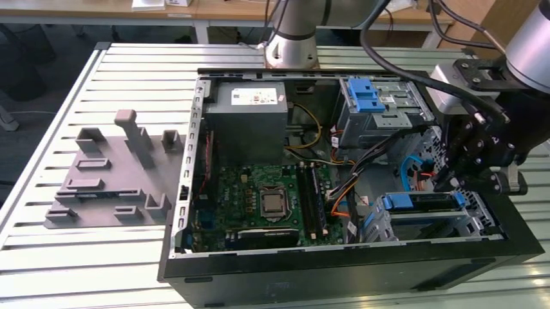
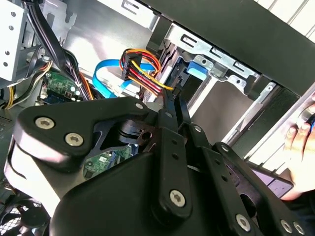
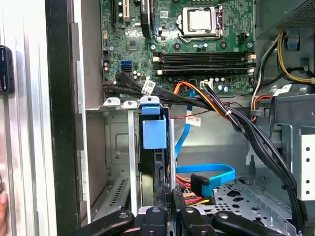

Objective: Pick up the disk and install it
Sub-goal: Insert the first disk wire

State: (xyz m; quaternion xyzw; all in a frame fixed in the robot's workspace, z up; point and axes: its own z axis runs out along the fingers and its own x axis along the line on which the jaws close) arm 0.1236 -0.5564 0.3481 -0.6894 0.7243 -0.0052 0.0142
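Down at the pincer: nearly closed. Right at its tip, the disk, standing on edge with its blue rail showing. Sits inside the drive bay, in the corner of the case at the exterior view's right, closest to the camera. Looks almost home. To do this well, push slow and straight along the bay walls, no tipping. Keep off the blue cable and the coloured wires just beside the tip. Mind the person's hand by the outer wall of the case.
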